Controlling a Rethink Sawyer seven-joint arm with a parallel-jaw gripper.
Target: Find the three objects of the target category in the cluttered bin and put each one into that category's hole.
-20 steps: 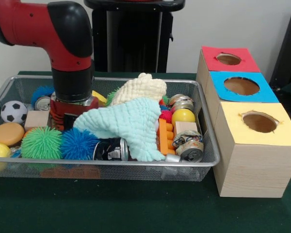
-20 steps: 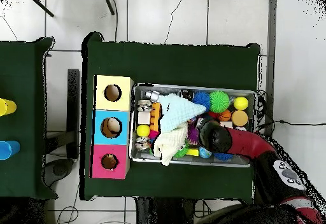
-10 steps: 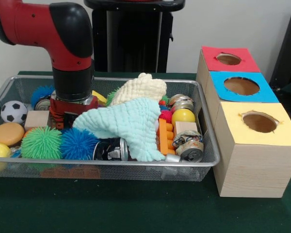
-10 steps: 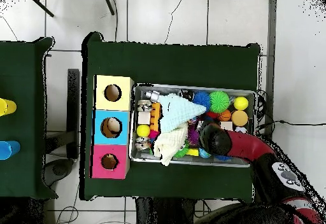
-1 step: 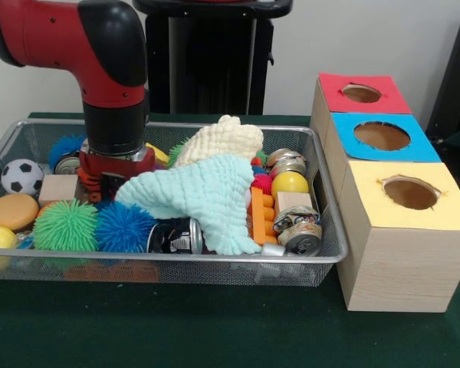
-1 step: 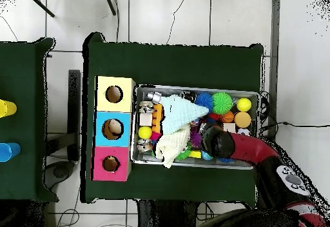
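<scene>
- The red and black arm point(image 5: 100, 69) reaches down into the wire bin point(image 5: 322, 257); its gripper point(image 5: 100, 182) sits low among the clutter behind the green spiky ball point(image 5: 65, 225) and blue spiky ball point(image 5: 124, 226), and whether it is spread or closed cannot be told.
- A mint cloth point(image 5: 203, 195) and a cream cloth point(image 5: 218, 142) drape over the bin's middle.
- Crushed cans point(image 5: 299, 230) lie at the bin's end nearest the 3 boxes.
- The boxes, red-topped point(image 5: 364, 92), blue-topped point(image 5: 379, 136) and yellow-topped point(image 5: 410, 195), each with 1 hole, stand just beside the bin.
</scene>
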